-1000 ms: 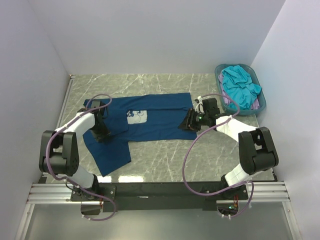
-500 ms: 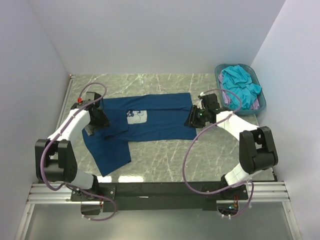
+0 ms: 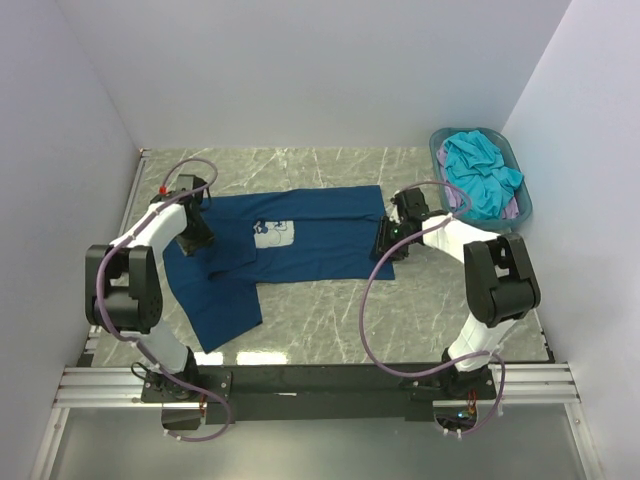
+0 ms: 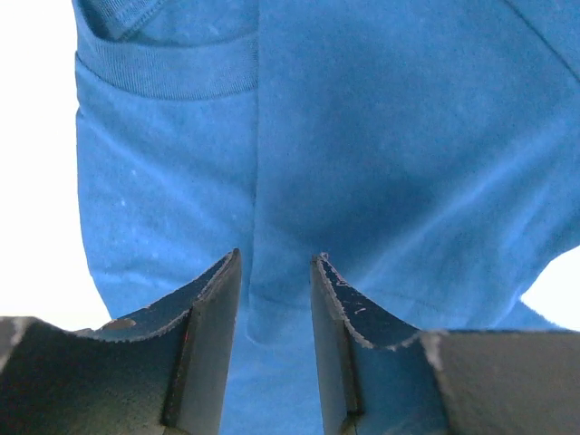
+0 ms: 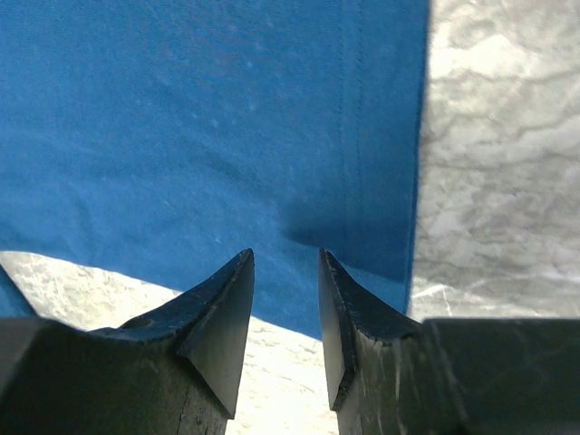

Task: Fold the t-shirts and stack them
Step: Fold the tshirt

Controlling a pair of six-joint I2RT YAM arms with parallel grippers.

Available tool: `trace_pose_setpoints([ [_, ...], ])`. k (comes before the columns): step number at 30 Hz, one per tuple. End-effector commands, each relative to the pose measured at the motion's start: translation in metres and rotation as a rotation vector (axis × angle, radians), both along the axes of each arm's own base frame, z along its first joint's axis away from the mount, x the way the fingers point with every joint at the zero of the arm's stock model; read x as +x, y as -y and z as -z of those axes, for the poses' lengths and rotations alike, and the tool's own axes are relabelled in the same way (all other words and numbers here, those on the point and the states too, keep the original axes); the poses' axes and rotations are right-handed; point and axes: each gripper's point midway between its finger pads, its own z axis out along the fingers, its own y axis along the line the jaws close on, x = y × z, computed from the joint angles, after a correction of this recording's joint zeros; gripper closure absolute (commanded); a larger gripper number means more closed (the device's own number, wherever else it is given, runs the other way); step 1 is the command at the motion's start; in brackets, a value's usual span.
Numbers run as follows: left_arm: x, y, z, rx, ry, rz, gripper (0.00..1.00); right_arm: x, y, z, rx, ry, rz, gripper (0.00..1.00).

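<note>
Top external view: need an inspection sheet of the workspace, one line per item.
surface: grey marbled table, no spills seen.
job's things: navy t-shirt spread mid-table, white print up; turquoise t-shirt and lilac t-shirt bunched in the teal basket, far right corner.
clutter: nothing seen.
grippers: left gripper over the navy shirt's left end, jaws parted; right gripper at its right edge, jaws parted.
cables: purple cables loop along each arm.
surroundings: plain white walls on three sides.

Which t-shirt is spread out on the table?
The dark navy t-shirt, spread across the table; the turquoise t-shirt and lilac t-shirt sit bunched in the basket.
</note>
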Motion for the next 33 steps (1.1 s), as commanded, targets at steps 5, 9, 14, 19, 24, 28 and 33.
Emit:
trace_pose_setpoints([
  [5, 0.021, -0.012, 0.014, 0.020, 0.017, -0.022, 0.58, 0.009, 0.007, 0.006, -0.093, -0.019, -0.003, 0.58],
  [9, 0.019, -0.013, 0.035, 0.014, -0.028, -0.025, 0.58, 0.004, 0.024, 0.014, -0.185, -0.050, 0.025, 0.58],
  [14, 0.010, -0.030, 0.047, 0.038, -0.085, -0.064, 0.59, 0.001, 0.048, 0.022, -0.262, -0.102, 0.082, 0.58],
  [19, 0.004, -0.035, 0.040, 0.060, -0.086, -0.073, 0.59, 0.002, 0.074, 0.024, -0.314, -0.124, 0.140, 0.58],
  [24, 0.010, -0.027, 0.036, 0.021, -0.061, -0.058, 0.57, 0.007, 0.088, 0.021, -0.311, -0.119, 0.175, 0.58],
  [28, 0.024, -0.008, 0.027, -0.032, -0.022, -0.020, 0.53, 0.012, 0.097, 0.019, -0.341, -0.106, 0.189, 0.58],
  [33, 0.035, 0.024, 0.008, -0.086, 0.031, 0.022, 0.37, 0.021, 0.090, -0.003, -0.293, -0.021, 0.200, 0.58],
])
